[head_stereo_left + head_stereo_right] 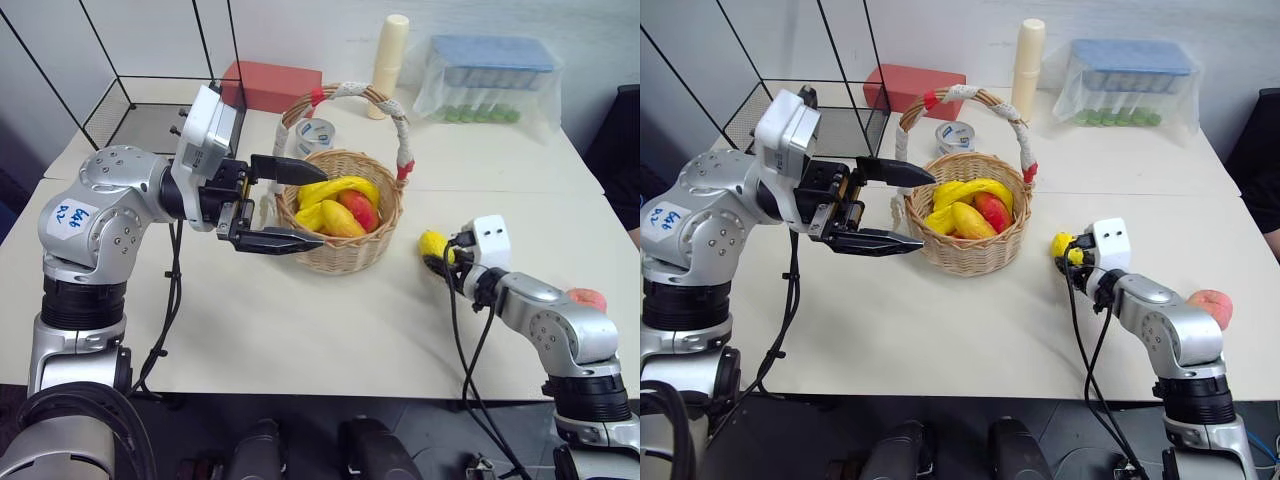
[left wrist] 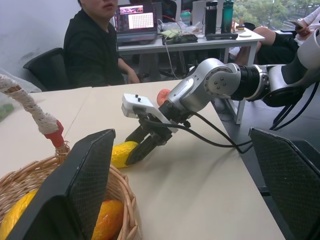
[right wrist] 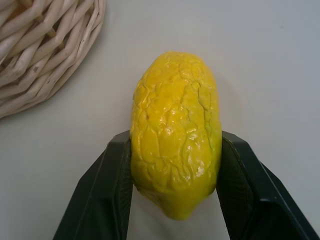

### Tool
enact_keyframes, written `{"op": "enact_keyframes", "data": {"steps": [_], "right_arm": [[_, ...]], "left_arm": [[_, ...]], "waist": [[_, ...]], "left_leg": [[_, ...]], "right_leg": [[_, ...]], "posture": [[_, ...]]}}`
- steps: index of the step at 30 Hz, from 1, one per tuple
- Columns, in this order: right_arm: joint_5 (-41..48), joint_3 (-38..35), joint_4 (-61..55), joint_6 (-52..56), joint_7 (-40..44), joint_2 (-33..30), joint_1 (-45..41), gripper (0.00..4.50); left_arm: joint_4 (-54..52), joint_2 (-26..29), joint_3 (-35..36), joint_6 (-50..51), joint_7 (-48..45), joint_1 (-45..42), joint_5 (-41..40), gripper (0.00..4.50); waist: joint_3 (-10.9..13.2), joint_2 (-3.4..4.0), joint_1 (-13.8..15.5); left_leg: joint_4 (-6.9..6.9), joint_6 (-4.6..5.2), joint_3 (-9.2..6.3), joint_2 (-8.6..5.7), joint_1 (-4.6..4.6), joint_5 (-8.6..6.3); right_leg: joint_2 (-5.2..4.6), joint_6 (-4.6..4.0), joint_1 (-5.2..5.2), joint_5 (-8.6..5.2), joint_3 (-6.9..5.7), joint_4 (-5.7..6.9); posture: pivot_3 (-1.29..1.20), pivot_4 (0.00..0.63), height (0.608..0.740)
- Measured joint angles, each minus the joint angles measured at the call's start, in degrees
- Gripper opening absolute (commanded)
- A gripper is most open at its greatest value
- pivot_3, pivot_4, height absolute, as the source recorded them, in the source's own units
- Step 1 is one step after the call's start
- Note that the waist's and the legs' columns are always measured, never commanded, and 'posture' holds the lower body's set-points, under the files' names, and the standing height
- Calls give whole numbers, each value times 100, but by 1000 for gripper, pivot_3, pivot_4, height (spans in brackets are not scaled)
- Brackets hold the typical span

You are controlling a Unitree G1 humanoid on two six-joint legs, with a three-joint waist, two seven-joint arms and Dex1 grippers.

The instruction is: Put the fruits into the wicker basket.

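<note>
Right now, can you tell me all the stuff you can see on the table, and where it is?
wicker basket: one, tan, white-wrapped handle with red bands, middle of the table
mango: one, yellow and red, inside the basket
lemon: one, yellow, on the table right of the basket
peach: one, pink-orange, near the table's right edge
tape roll: one, grey, behind the basket
red box: one, far side
cream bottle: one, far side
plastic-wrapped tray: one, blue top, far right corner
wire cage: one, black, far left
left gripper: open, beside the basket
right gripper: fingers on both sides of the lemon
</note>
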Motion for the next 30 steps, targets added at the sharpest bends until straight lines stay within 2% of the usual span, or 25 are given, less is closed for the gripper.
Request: {"op": "enact_keyframes", "data": {"steps": [5,9,15,21,23,24,27,30], "right_arm": [[632,-557,-538,73,373,142,-151,1830],[1136,-666,-957,268,308,384,-954,1830],[1248,69,-948,700,302,836,-1640,1830],[892,467,-632,749,249,943,-1945,1830],[732,514,-436,746,195,1037,-2070,2538],[634,569,-382,744,175,1042,-2127,2673],[447,694,-301,757,182,1041,-2174,3571],[515,562,-477,867,209,1022,-2072,3571]], "left_arm": [[222,56,59,1,113,-23,40,4500],[257,84,78,-24,160,-22,44,4500],[276,-6,69,-133,218,-78,63,4500],[425,-12,71,-232,234,-119,79,4500],[438,-41,75,-245,260,-117,79,4500],[437,-68,75,-253,269,-117,79,4500],[433,-114,71,-295,289,-112,79,4500],[430,-178,64,-297,286,-112,76,4500]], "waist": [[1,2,-25],[2,4,-79],[2,4,-123],[2,4,-125],[2,4,-133],[2,4,-136],[2,4,-139],[2,4,-138]], "left_leg": [[-1,-1,1,2,2,1],[0,-4,-1,2,7,2],[-1,-4,-2,1,0,3],[1,-2,-2,-1,-1,2],[2,-2,-1,-2,-1,2],[2,-2,-1,-1,-1,2],[-2,-2,0,-1,-2,2],[-3,-2,0,0,-5,2]], "right_leg": [[2,0,0,0,0,7],[0,0,-3,0,-2,20],[-3,-2,-9,0,-3,36],[-7,-2,-10,0,-4,40],[-8,-2,-10,0,-3,41],[-7,-2,-11,0,-3,44],[-7,-4,-19,0,-3,48],[-7,-4,-24,0,-3,53]], "posture": [[0,150,740],[0,150,740],[0,150,740],[0,150,740],[0,150,740],[0,150,740],[0,150,740],[0,150,740]]}}
